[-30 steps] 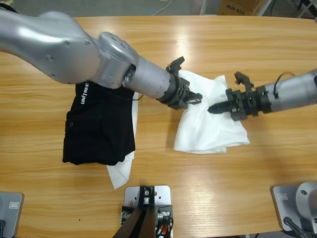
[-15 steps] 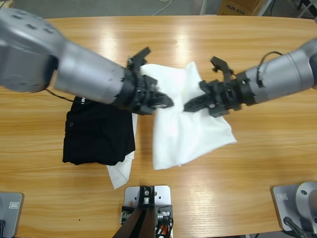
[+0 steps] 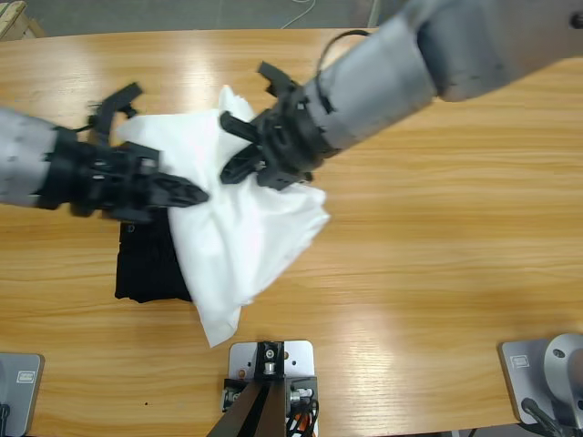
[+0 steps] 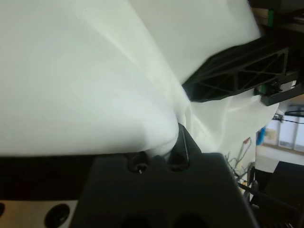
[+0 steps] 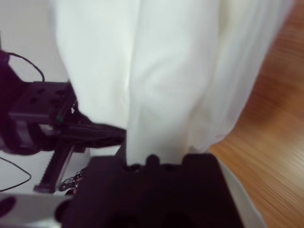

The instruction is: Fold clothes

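Observation:
The clothes (image 3: 260, 218), a white garment with no print showing, hang lifted between both grippers above the table's left half. My left gripper (image 3: 193, 193) comes in from the left edge and is shut on the cloth's left side. The left wrist view shows white fabric (image 4: 71, 71) pinched at the left gripper (image 4: 178, 142). My right gripper (image 3: 235, 168) reaches down from the upper right and is shut on the upper fold. In the right wrist view, cloth (image 5: 166, 71) rises out of the right gripper (image 5: 147, 159). Each wrist view also shows the other gripper's black jaw.
A folded black garment (image 3: 150, 269) lies on the wooden table (image 3: 437, 255) at the left, partly under the lifted cloth. A white strip (image 3: 219, 323) sticks out below it toward the front edge. A cardboard box corner sits at the far left.
Both grippers have carried the white garment from the table's middle leftwards, over the black garment. The left arm has drawn back toward the left edge and the right arm has reached across the middle.

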`<state>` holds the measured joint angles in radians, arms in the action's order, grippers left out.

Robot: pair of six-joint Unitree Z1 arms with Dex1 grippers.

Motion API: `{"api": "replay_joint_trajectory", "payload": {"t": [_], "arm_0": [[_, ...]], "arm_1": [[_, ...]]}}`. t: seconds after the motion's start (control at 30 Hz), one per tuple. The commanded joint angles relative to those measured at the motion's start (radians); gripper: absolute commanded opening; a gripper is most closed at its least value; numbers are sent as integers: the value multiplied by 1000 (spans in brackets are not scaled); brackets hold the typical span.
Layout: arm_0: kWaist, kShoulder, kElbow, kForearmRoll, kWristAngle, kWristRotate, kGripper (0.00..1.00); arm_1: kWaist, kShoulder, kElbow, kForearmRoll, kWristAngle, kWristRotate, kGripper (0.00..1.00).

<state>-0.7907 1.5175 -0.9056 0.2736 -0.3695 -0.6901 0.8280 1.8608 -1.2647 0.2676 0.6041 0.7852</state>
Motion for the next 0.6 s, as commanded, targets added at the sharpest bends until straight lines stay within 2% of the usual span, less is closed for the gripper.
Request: {"api": "replay_joint_trajectory", "payload": {"t": [0.03,0.13,0.3,0.43,0.6], "arm_0": [[95,-126,64,115,-2,76,0],[133,-127,59,145,-2,128,0],[190,-82,29,212,-21,242,0],[260,-57,-32,328,-22,390,0],[339,-36,-49,349,-41,446,0]], "arm_1": [[54,111,-144,63,-29,25,0],[79,129,-174,87,-47,51,0],[132,130,-182,107,-133,130,0],[137,117,-182,107,-196,158,0],[137,102,-180,92,-227,170,0]]}}
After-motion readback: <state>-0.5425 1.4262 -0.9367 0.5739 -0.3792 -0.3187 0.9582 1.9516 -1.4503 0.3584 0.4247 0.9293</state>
